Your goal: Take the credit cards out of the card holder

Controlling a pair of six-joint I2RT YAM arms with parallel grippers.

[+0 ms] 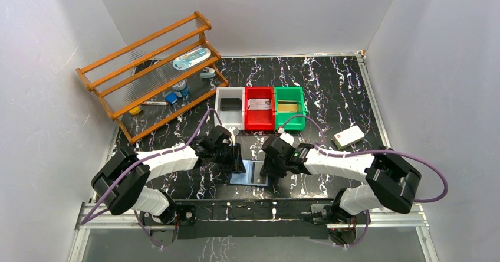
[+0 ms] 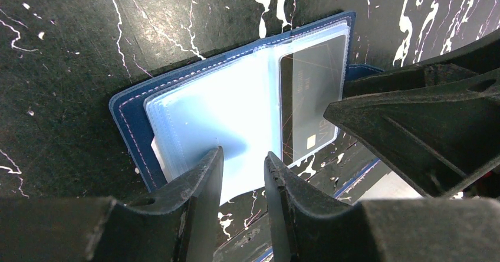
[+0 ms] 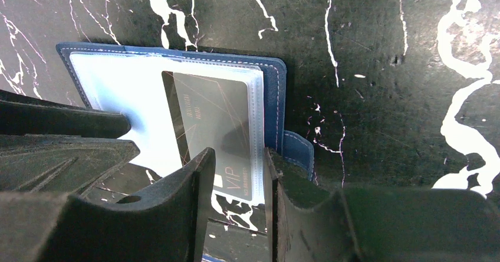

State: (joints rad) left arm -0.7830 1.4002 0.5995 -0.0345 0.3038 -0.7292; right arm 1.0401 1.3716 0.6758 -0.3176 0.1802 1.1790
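Where left gripper point(image 2: 243, 153) hangs, card holder point(image 2: 206, 97) lies open.

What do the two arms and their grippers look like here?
Both arms alike: the left arm and right arm have white link shells between bulky black joint housings. A purple cable loops along each. The left gripper and right gripper have matte black, wedge-shaped fingers tapering to tips. No markings legible.

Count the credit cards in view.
4: black card in white bin, silvery card in red bin, gold card in green bin, dark card in the wallet. More may be hidden.
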